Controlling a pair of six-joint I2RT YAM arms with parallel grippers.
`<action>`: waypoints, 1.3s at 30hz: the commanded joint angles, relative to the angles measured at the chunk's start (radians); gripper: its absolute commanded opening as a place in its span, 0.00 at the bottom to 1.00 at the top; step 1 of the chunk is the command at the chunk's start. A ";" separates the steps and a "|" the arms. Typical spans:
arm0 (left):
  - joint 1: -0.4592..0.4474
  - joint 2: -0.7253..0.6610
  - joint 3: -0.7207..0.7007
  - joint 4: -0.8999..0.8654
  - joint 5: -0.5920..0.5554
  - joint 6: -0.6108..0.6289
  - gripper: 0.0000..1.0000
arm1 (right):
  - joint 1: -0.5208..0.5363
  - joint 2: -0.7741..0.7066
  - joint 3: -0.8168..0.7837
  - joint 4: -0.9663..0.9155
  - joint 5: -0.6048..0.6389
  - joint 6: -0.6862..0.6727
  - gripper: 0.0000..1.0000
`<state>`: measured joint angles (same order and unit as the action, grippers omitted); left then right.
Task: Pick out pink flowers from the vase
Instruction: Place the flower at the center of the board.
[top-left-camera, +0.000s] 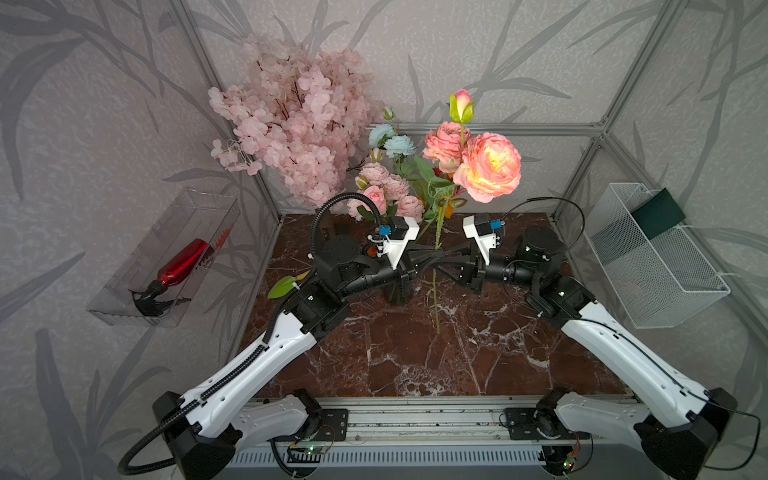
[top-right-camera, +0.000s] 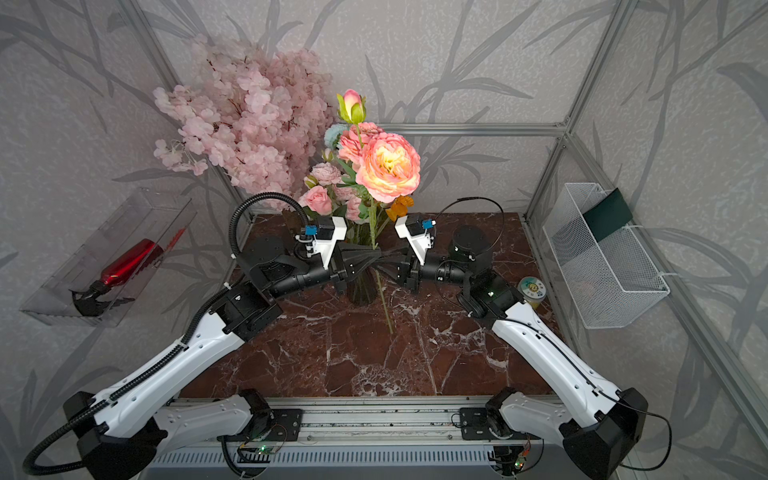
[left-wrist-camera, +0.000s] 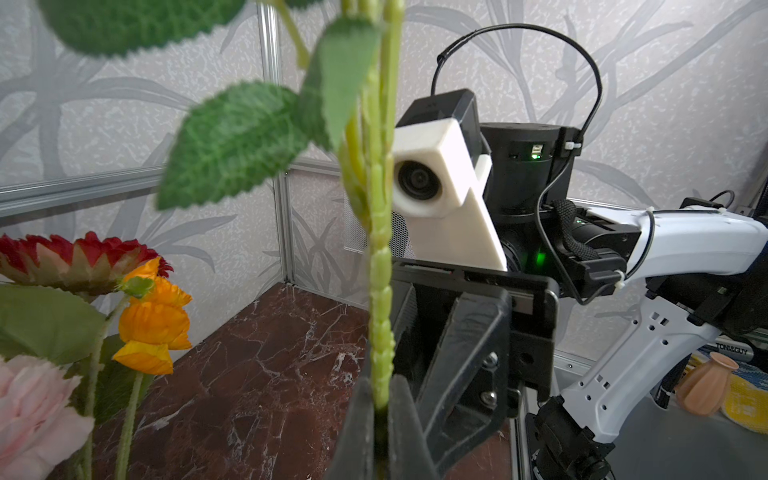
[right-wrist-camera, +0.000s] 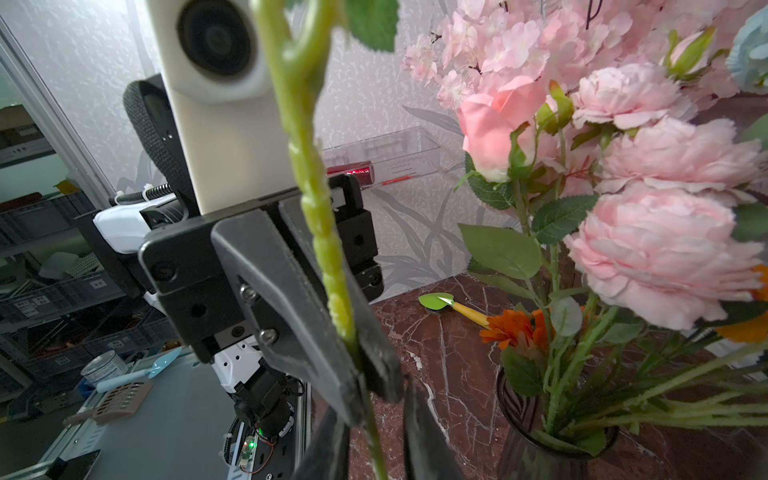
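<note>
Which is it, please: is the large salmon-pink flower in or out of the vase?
Out: its stem hangs beside the vase, pinched by the left claw.

In both top views the vase (top-left-camera: 395, 297) (top-right-camera: 361, 293) is mostly covered by the left gripper (top-left-camera: 435, 254); only its dark lower body shows. Where this gripper meets the right gripper (top-left-camera: 445, 260) at the stem (top-left-camera: 435, 299), the black fingers merge together, so the right one's hold cannot be judged there. The right wrist view shows its fingertips apart near the picture's edge, with the stem between them. Both wrist views cut off the stem's blooms. In the left wrist view a pink flower (left-wrist-camera: 29, 415), perhaps a carnation, is blurred and half outside the picture.
</note>
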<state>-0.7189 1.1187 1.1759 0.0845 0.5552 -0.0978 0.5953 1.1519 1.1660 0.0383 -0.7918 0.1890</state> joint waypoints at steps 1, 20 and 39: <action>-0.001 -0.003 -0.002 0.032 0.006 -0.001 0.00 | 0.011 0.006 0.045 -0.008 -0.007 -0.012 0.13; 0.000 -0.155 -0.075 -0.208 -0.271 0.260 0.83 | 0.017 -0.064 0.071 -0.259 0.229 -0.150 0.00; -0.097 -0.059 -0.186 -0.115 -0.501 0.343 0.99 | -0.398 0.046 0.258 -0.928 0.663 -0.114 0.00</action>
<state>-0.8078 1.0435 1.0122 -0.0853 0.0906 0.2234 0.2138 1.1748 1.3869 -0.7616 -0.2329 0.0814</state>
